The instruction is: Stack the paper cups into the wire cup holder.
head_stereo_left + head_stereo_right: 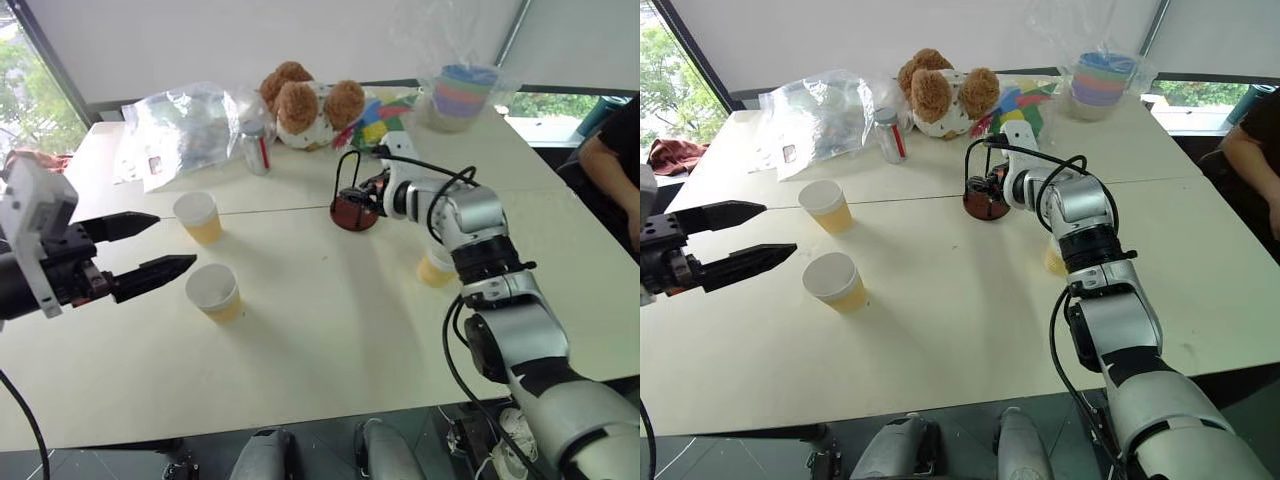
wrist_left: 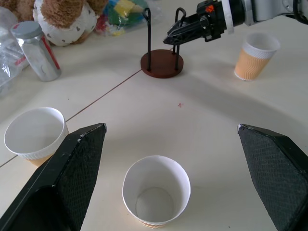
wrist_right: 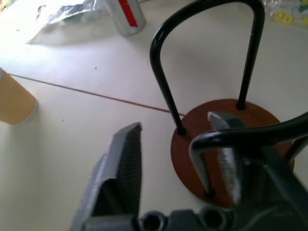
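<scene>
Two paper cups (image 1: 198, 217) (image 1: 214, 291) stand upright on the table's left half. A third paper cup (image 1: 436, 268) stands half hidden behind my right forearm. The wire cup holder (image 1: 353, 210), black loops on a red-brown disc, stands near the table's middle with nothing in it. My right gripper (image 3: 174, 122) is down at the holder's base, its fingers apart on either side of one wire loop (image 3: 199, 163). Left of the two cups, my left gripper (image 1: 177, 240) hangs open above the table, holding nothing; the nearer cup (image 2: 155, 192) lies between its fingers in the left wrist view.
Along the far edge of the table (image 1: 330, 330) lie a clear plastic bag (image 1: 185, 125), a small metal can (image 1: 256, 148), a plush bear (image 1: 305, 105) and a wrapped stack of pastel bowls (image 1: 462, 95). A person's arm (image 1: 612, 160) shows at the right edge.
</scene>
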`<state>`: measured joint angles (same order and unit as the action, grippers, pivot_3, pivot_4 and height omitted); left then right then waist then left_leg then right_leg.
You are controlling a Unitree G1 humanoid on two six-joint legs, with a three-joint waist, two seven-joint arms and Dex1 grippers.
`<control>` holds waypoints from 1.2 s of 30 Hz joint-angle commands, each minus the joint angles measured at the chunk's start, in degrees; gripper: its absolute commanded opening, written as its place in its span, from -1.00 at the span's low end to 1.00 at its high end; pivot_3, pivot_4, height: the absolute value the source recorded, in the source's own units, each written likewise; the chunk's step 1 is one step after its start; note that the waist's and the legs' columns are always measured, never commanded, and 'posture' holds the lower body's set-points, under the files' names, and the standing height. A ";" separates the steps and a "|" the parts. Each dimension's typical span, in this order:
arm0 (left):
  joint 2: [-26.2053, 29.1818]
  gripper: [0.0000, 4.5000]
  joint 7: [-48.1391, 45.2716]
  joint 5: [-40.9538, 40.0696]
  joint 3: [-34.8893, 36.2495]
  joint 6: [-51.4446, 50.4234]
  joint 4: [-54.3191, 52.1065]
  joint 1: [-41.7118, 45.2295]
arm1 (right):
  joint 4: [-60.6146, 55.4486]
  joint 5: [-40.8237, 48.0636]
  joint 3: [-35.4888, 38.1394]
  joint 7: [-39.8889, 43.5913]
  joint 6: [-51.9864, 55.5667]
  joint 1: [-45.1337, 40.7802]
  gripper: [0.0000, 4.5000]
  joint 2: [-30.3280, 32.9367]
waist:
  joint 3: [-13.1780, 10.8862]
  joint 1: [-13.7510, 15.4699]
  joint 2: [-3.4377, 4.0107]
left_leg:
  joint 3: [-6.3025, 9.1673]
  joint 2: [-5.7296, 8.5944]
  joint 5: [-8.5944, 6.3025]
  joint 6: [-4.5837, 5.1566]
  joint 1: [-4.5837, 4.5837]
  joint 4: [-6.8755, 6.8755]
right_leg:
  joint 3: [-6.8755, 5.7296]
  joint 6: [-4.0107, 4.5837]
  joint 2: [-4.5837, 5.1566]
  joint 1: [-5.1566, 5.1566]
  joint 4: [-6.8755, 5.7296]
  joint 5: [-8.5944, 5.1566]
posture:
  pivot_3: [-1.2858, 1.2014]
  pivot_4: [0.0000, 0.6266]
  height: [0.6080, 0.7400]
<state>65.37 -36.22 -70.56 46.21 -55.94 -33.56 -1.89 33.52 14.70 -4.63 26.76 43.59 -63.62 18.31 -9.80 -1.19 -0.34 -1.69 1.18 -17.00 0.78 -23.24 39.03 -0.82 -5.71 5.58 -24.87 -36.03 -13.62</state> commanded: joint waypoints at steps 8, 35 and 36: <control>-1.27 1.00 -3.16 5.09 -1.12 2.02 0.98 -0.52 | -4.72 -4.23 -2.31 13.00 -16.11 0.47 -0.97 3.24 | -0.02 -0.29 0.03 | -0.01 0.00 0.01 -0.01 -0.04 -0.02 | -0.01 0.00 -0.04 -0.05 0.00 0.00 | 0.03 -0.52 1.00; 0.27 1.00 -10.43 8.73 -9.11 0.84 4.53 7.69 | -35.54 4.65 -7.45 37.06 -10.46 21.53 -0.25 13.80 | -0.03 0.29 0.01 | 0.07 -0.04 -0.05 0.09 -0.04 0.03 | -0.05 0.00 0.07 -0.03 -0.02 0.00 | 0.03 -0.52 1.00; 0.31 1.00 -10.41 8.51 -9.46 0.59 4.42 8.08 | -35.57 4.50 -7.57 37.27 -10.52 21.50 -0.01 14.10 | -0.03 0.29 0.01 | 0.07 -0.04 -0.05 0.09 -0.04 0.03 | -0.05 0.00 0.07 -0.03 -0.02 0.00 | 0.03 -0.52 1.00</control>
<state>64.90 -46.90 -61.02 36.56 -54.99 -28.22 5.21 0.19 19.18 -12.77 63.88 33.45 -41.75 31.92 -9.83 -0.90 -0.33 -1.62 1.14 -17.05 0.87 -23.28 39.07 -0.87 -5.71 5.65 -24.91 -36.05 -13.61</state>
